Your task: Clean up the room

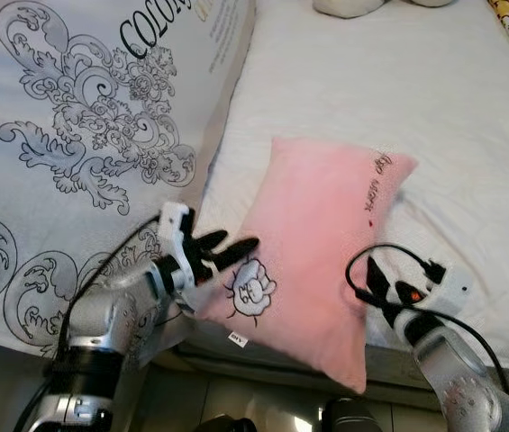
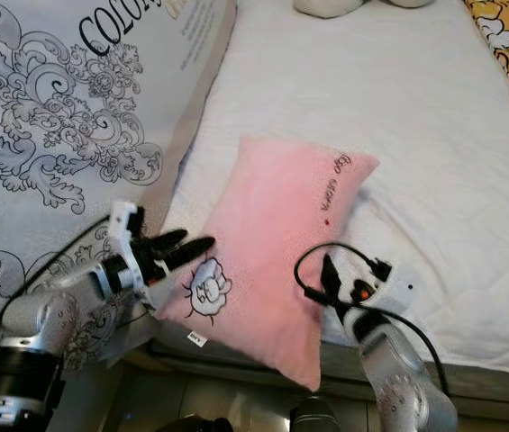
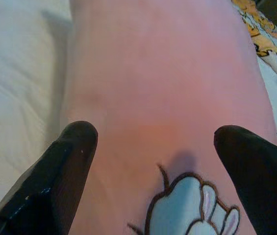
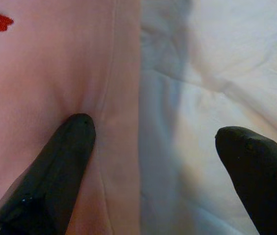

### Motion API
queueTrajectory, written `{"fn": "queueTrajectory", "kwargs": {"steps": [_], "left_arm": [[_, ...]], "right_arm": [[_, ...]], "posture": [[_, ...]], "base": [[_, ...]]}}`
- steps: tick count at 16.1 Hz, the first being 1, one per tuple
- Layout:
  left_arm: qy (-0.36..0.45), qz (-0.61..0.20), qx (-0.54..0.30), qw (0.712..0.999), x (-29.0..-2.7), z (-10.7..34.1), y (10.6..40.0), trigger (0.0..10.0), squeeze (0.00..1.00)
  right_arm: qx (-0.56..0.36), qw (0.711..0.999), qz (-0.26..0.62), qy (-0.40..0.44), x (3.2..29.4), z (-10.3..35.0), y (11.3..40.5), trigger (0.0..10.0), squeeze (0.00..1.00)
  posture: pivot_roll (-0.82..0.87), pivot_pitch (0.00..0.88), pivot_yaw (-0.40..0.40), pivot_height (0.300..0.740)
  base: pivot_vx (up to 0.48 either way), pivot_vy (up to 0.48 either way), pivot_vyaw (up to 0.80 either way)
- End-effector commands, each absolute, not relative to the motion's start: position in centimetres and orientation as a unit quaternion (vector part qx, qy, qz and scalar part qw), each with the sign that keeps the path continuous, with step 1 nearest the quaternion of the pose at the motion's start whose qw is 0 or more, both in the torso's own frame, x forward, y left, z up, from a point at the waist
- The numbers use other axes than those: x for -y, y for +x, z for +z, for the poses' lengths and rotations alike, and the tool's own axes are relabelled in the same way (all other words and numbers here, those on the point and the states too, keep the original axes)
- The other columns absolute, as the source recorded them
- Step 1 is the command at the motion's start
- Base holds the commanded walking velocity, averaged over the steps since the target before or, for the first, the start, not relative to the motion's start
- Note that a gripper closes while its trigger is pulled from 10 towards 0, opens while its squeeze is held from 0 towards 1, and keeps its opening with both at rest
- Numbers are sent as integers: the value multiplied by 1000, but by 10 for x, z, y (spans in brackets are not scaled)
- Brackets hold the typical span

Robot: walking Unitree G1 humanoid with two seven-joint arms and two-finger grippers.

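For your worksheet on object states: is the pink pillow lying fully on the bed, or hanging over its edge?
Hanging over. The pink pillow lies flat, but its near corner juts past the bed edge.

My arms are silver metal tubes with a speckled, cast-looking finish. My left gripper (image 1: pixel 233 248) has two long black tapered fingers (image 3: pixel 60 171), glossy with rounded tips, on a white bracket with a small red-orange mark at the wrist. A black cable runs back along that forearm. My right gripper (image 1: pixel 378 281) has the same black fingers (image 4: pixel 55 166), a white wrist block, an orange-red light, and a looping black cable.
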State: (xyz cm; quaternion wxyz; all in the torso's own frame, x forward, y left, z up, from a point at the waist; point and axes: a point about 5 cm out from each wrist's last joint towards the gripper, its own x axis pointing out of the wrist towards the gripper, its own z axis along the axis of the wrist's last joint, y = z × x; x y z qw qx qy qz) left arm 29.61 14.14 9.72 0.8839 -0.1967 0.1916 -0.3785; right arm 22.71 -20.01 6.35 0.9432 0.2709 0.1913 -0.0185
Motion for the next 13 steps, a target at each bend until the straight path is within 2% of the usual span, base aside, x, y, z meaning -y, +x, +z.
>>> {"fn": "queueTrajectory", "kwargs": {"steps": [1,5,7,9,11,13], "left_arm": [[-189,-381,-195,884,-145,99,295,10000,0],[-210,-393,-203,872,-138,93,298,10000,0],[-233,-420,-203,853,-127,89,300,10000,0],[-224,-427,-198,854,-120,84,304,10000,0],[-177,-418,-204,867,-113,75,314,10000,0],[-193,-422,-202,862,-101,74,320,10000,0]], "right_arm": [[-202,942,-12,268,198,62,224,10000,0],[-216,942,-24,257,208,57,219,10000,0],[-221,944,-30,244,218,59,215,10000,0],[-220,946,-31,236,224,62,215,10000,0],[-217,948,-29,230,227,67,214,10000,0],[-219,949,-28,225,230,69,211,10000,0]], "posture": [[-212,97,173,740],[-225,92,172,740],[-261,105,165,740],[-272,111,163,740],[-302,126,158,740],[-317,135,159,740]], "base": [[0,0,0],[0,0,0],[0,0,0],[0,0,0],[0,0,0],[0,0,0]]}}
